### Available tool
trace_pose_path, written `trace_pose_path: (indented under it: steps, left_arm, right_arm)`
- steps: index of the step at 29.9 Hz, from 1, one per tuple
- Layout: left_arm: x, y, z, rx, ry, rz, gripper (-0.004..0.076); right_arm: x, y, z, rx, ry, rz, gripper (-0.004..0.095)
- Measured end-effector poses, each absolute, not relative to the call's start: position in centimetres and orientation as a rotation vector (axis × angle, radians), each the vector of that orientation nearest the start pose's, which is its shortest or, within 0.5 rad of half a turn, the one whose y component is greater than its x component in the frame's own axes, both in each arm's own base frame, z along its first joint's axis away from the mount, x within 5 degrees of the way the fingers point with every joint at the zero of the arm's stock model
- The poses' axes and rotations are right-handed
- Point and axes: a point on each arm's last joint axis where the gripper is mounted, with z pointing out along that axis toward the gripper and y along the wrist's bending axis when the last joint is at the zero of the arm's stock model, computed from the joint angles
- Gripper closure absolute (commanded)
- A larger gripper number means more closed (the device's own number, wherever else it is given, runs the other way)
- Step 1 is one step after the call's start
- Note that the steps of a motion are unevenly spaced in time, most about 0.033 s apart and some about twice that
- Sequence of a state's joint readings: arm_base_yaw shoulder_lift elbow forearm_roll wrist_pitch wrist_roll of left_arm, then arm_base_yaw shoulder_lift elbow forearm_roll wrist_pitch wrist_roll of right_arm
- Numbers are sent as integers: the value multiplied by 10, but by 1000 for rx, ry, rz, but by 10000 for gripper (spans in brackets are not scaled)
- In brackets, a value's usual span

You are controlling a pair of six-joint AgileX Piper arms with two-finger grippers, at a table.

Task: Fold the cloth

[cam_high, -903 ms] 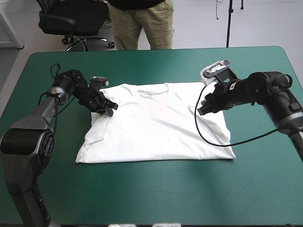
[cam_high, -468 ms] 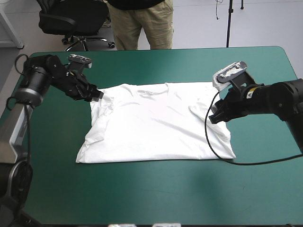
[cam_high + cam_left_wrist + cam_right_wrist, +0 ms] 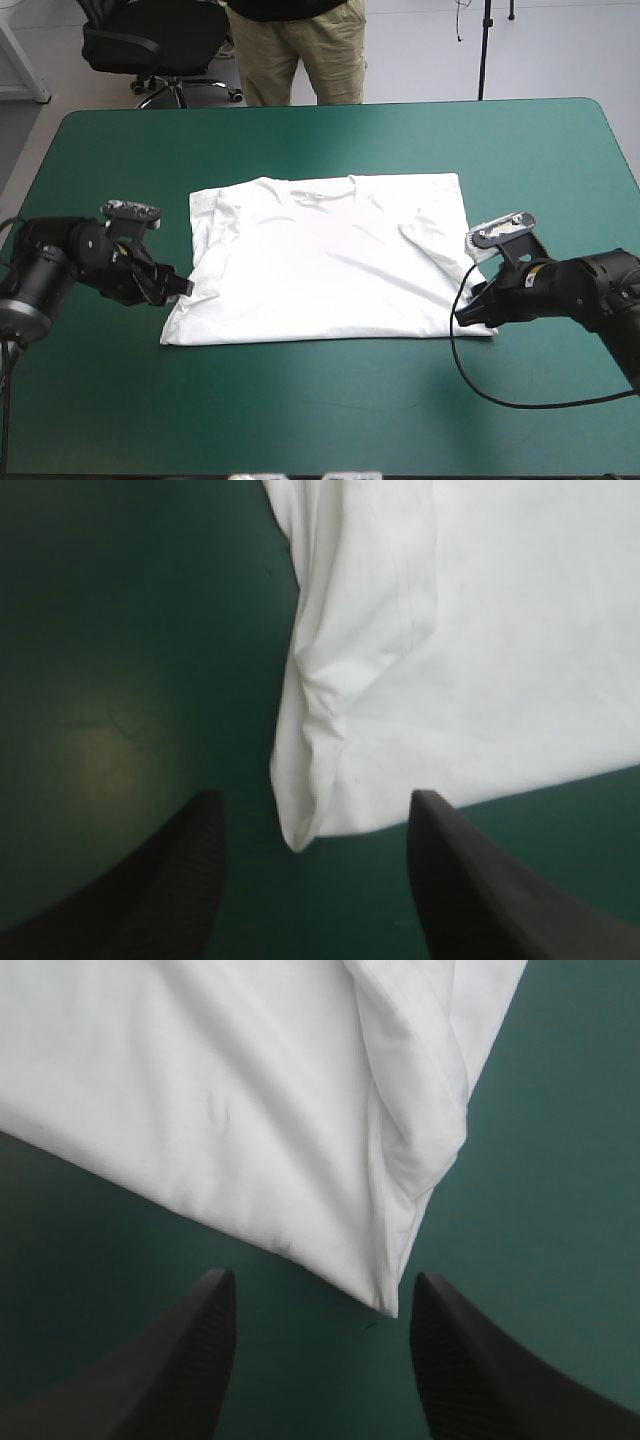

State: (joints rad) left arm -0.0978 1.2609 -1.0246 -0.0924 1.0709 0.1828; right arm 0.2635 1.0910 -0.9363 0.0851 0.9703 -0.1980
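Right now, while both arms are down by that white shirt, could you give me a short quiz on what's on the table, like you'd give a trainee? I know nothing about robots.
1. True or false: the white short-sleeved T-shirt lies in a crumpled heap on the teal-green table cover.
2. Pick one: the left gripper, with its two broad black fingers, is A) shut on the T-shirt, B) open, with a shirt corner just ahead of it, C) raised high above the table.
3. Fill in: the right gripper sits open at the T-shirt's near-____ corner.

Key: 1 false, it lies spread flat; 2 B; 3 right.
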Motion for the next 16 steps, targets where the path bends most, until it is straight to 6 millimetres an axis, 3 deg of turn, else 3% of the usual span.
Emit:
trace_pose_path:
  steps: [8,16]
  left_arm:
    - [213,-28,246,220,2821,-113,323]
    - [221,-27,207,175,2892,-106,323]
  right_arm:
    - [193,59,289,-518,2537,154,412]
    - [192,59,276,-479,2542,163,412]
